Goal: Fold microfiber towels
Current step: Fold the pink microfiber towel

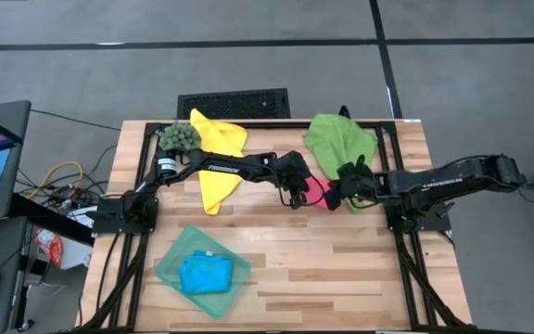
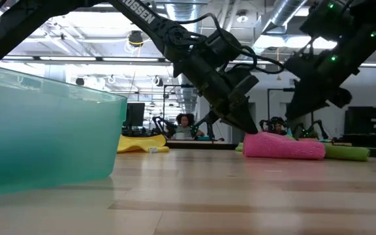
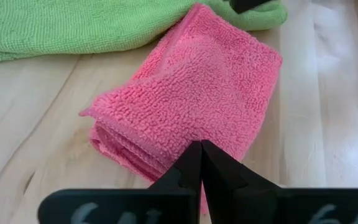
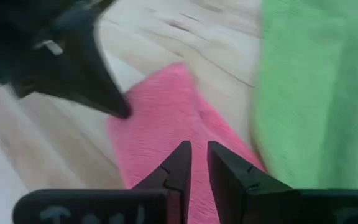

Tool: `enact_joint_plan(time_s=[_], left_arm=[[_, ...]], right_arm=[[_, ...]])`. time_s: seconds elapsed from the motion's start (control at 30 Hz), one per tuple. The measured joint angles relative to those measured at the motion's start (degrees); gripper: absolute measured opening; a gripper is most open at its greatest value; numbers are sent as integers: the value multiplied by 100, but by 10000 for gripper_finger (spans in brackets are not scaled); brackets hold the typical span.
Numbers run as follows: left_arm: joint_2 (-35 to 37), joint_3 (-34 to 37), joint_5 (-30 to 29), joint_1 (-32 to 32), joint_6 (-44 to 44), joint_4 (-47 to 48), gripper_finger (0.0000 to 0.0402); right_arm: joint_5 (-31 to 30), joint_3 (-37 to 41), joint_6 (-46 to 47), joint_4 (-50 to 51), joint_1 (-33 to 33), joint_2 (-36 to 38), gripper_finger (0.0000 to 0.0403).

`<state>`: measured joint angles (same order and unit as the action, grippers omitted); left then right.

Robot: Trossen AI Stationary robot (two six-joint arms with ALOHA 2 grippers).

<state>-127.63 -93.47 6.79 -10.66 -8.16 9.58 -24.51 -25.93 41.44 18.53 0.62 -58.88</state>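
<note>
Finishing the pink towel; two of four folded.
Left pincer (image 3: 201,163), shut and empty, presses the folded pink towel (image 3: 191,106); right pincer (image 4: 199,163), slightly parted, hovers over it. Blue towel (image 1: 204,274) lies folded in the tray (image 1: 170,264) nearer the front edge than pink; green towel (image 1: 341,139) beside pink and yellow towel (image 1: 215,148) beyond remain unfolded.

Overhead, table-level and both close wrist views share the pink towel (image 1: 314,192).

Pink towel (image 1: 314,192), green towel (image 1: 341,141), yellow towel (image 1: 216,153), blue towel (image 1: 204,274), teal tray (image 1: 170,267)
</note>
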Motion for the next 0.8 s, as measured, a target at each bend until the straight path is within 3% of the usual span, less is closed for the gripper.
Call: enact_joint_plan(time_s=[0.53,0.7,0.8], left_arm=[[41,-45,83,-60,-257,210,0],[198,-482,269,-240,-365,888,0],[229,-641,426,-289,-463,723,0]], right_arm=[[-86,-2,-244,-808,-95,-2128,77],[-79,-24,-245,-948,-100,-2442,77],[-76,-19,-182,-1056,-130,-2423,77]])
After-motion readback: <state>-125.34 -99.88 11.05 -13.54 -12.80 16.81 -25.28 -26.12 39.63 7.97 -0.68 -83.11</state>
